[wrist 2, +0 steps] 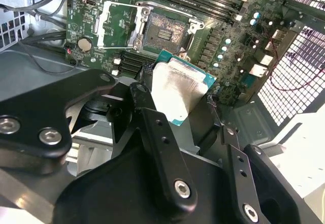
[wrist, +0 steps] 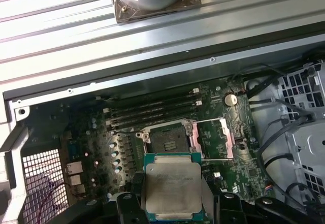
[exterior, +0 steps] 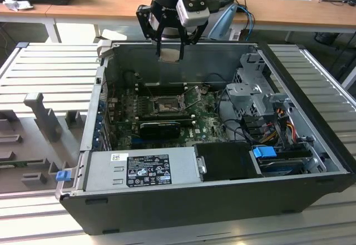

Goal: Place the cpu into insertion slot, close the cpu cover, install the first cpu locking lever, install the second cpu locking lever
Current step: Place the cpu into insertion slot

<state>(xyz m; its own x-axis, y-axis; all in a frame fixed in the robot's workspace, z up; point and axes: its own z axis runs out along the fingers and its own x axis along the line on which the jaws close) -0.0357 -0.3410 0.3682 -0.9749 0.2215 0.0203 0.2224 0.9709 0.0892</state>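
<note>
A ribbed grey table [exterior: 50, 73] in front of wooden desks [exterior: 83, 3] carries an open computer case [exterior: 183, 198] laid on its side, seemingly so the green board faces up toward the arm. The gripper [exterior: 169, 48] hangs above the case, its fingers pinching the chip [wrist: 171, 186] by two opposite edges. This likely keeps the chip flat with its underside free, and it is high over the socket [wrist: 167, 138] and not yet in it. The cover [wrist: 229, 141] lies swung open just beside the socket, leaving the socket bare to receive the chip.
</note>
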